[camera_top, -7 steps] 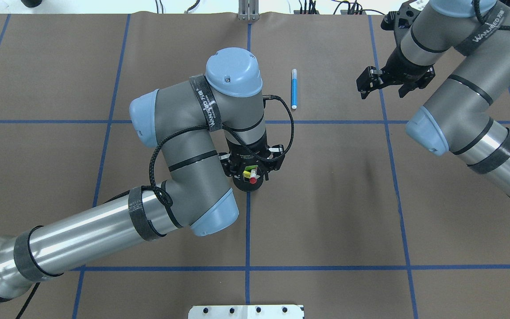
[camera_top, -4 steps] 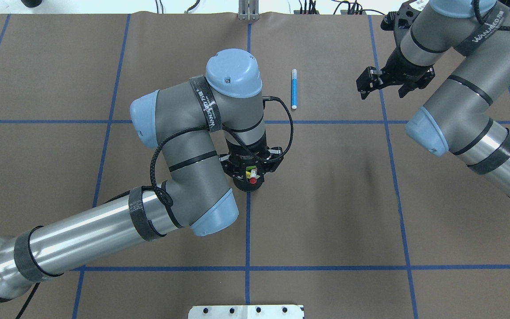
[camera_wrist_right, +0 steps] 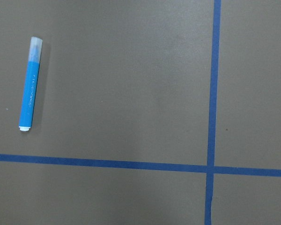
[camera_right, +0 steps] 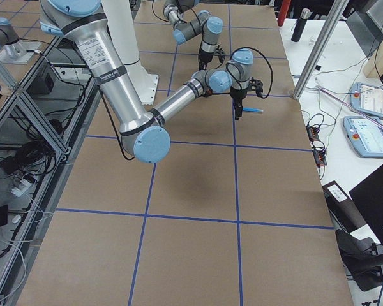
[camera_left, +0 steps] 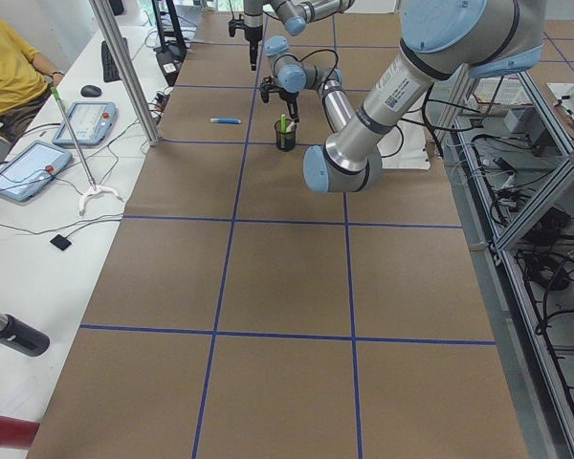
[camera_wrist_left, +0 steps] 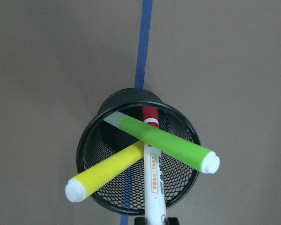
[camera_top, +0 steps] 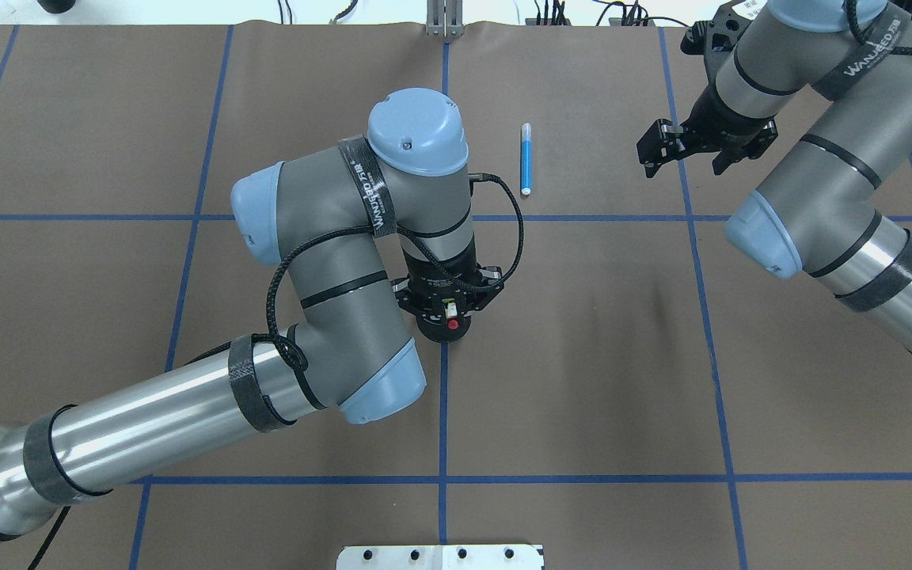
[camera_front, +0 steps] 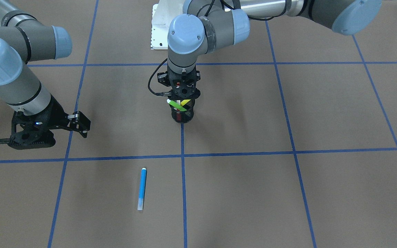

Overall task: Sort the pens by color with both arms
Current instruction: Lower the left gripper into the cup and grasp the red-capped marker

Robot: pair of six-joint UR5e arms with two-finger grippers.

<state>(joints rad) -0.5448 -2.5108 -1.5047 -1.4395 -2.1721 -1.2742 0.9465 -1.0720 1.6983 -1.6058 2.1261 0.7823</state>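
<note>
A black mesh cup (camera_wrist_left: 89, 150) stands at the table's middle (camera_top: 440, 336). In it lean a light green pen (camera_wrist_left: 164, 140), a yellow pen (camera_wrist_left: 107, 173) and a white pen with a red end (camera_wrist_left: 154, 183). My left gripper (camera_top: 450, 310) hangs straight over the cup, shut on the top of the white pen, whose red cap (camera_top: 452, 324) shows between the fingers. A blue pen (camera_top: 526, 158) lies flat beyond the cup and also shows in the right wrist view (camera_wrist_right: 29, 84). My right gripper (camera_top: 684, 162) hovers open and empty to the right of the blue pen.
Blue tape lines (camera_top: 442, 412) split the brown table cover into squares. The white pedestal plate (camera_top: 440, 556) sits at the near edge. A white bench with tablets (camera_left: 38, 163) and a seated person runs along the far side.
My left gripper has lowered a little over the cup and its fingers have drawn in around the white pen. The right arm and the blue pen have barely moved.
</note>
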